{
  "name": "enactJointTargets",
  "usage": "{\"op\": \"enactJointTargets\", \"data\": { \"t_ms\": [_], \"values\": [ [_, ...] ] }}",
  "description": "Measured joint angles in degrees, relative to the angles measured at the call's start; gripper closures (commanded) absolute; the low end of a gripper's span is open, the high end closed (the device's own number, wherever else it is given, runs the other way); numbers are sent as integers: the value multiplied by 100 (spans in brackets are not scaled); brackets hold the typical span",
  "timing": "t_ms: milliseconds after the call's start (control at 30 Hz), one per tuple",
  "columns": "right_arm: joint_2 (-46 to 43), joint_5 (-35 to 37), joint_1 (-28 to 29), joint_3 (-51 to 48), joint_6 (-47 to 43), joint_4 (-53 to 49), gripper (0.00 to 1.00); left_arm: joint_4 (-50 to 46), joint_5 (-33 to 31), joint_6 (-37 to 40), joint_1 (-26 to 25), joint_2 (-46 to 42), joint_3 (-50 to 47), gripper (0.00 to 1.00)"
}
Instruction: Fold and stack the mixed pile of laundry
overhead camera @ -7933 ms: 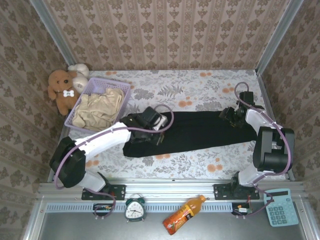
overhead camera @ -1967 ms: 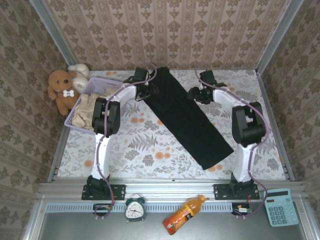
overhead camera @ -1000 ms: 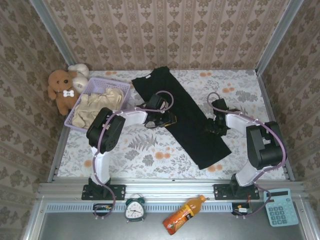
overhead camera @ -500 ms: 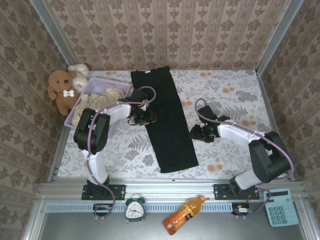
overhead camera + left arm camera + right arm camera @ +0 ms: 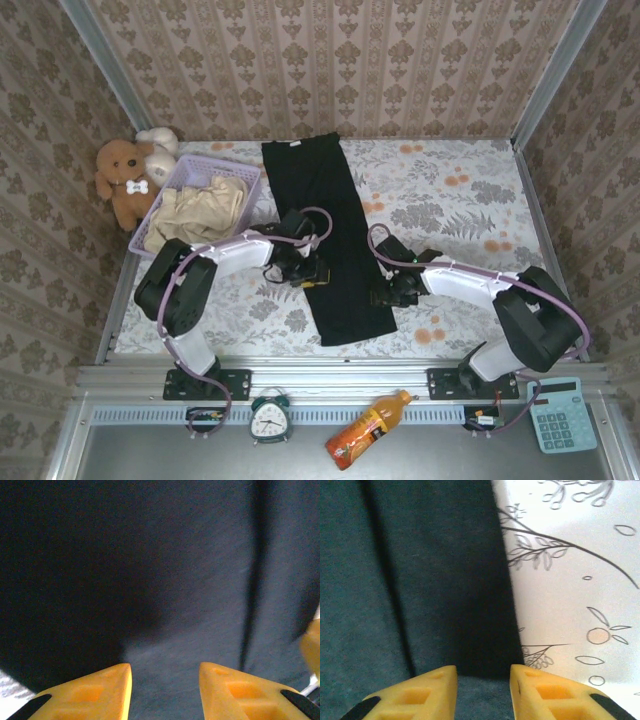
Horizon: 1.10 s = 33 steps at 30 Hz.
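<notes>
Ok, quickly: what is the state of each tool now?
Left tool: open, over the black garment, holding nothing.
Right tool: open, at that garment's edge, holding nothing.

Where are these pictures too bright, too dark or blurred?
Right wrist view: tablecloth washed out beside the black garment. Left wrist view: garment's left side in deep shadow, yellow shape at right edge blurred. Top view: evenly lit, sharp.
</notes>
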Motion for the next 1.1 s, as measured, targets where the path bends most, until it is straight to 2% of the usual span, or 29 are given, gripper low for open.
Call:
{"op": "enactJointTargets", "data": {
  "t_ms": [67,167,433,567,700,900,967,1033,1100],
  "values": [
    [52,61,0,2,61,2,81,83,46,-76,2,7,-98,59],
    [59,125,0,2,114,9,100,184,44,-122,-11,0,-122,59],
    [-17,262,-7,24,125,-155,100,289,17,-120,0,0,-208,59],
    [-400,302,-103,24,131,-398,100,291,2,-116,2,0,-214,59],
    [-791,245,-330,9,151,-448,100,278,-13,-63,2,0,-212,60],
    [-833,-39,-756,-260,225,-389,100,251,-55,17,2,-2,-205,60],
    [-743,-129,-831,-267,210,-363,96,249,-59,17,2,-2,-205,60],
    [-614,-201,-855,-260,184,-326,84,249,-61,17,2,-2,-203,60],
    [-494,-247,-855,-260,140,-289,82,245,-61,17,2,-4,-201,60]
  ]
}}
